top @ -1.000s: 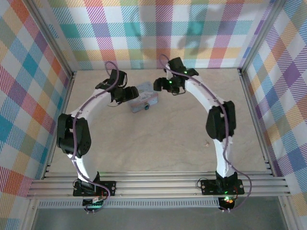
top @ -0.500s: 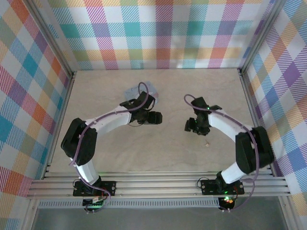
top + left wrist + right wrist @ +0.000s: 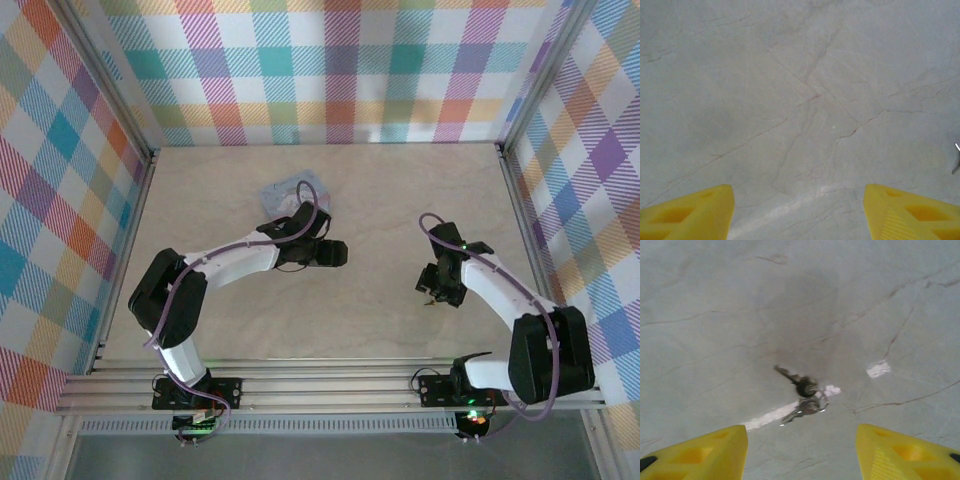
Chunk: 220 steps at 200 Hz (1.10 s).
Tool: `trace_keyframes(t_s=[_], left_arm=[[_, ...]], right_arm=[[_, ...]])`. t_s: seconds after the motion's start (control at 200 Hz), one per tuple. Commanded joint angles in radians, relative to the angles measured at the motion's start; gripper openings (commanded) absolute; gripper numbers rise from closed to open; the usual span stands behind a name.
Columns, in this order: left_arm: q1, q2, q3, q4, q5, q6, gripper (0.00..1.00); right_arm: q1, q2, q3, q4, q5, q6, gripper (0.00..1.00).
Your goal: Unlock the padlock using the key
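The padlock [image 3: 281, 194], hidden by the left arm, is at the near edge of a pale blue-grey translucent case that lies flat on the table toward the back left, partly crossed by the left arm's purple cable. My left gripper [image 3: 338, 253] is to the case's near right, well apart from it. In the left wrist view the left gripper [image 3: 797, 212] is open over bare tabletop. The key [image 3: 802, 391], a pair of small dark keys on a ring, lies on the table just ahead of my right gripper [image 3: 801, 455]. That gripper is open with nothing between its yellow fingertips [image 3: 900, 455]. From above, the right gripper [image 3: 433, 286] hovers over the key [image 3: 431, 300].
Metal rails [image 3: 330, 385] run along the near edge by both arm bases. Checked walls [image 3: 330, 70] enclose the table at the back and sides. A white scuff streak [image 3: 767, 416] and a small white patch [image 3: 878, 369] mark the tabletop near the key.
Both arms have swung away from the case. The left gripper has moved nearer and to the right. The right gripper has travelled to the near right, over the key, with its jaws somewhat narrower.
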Motion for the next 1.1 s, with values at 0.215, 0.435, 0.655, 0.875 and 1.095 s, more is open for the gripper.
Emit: trace_keyframes(t_s=[0.215, 0.435, 0.655, 0.875, 1.095], left_arm=[[-0.024, 0.009, 0.008, 0.002, -0.034, -0.005, 0.68], [-0.025, -0.048, -0.042, -0.022, -0.073, -0.009, 0.69], [-0.022, -0.083, -0.089, -0.008, -0.090, -0.031, 0.69], [0.004, -0.051, -0.055, 0.027, 0.021, -0.067, 0.68], [0.069, -0.054, -0.024, 0.086, 0.138, -0.170, 0.58]], right_arm=[[-0.052, 0.157, 0.000, 0.083, -0.062, -0.074, 0.48], [-0.052, 0.221, 0.022, 0.148, -0.143, -0.107, 0.30], [-0.009, 0.178, 0.046, 0.168, -0.169, -0.158, 0.09], [0.049, 0.070, -0.003, 0.262, -0.258, -0.227, 0.00], [0.062, -0.076, -0.069, 0.463, -0.425, -0.261, 0.00]])
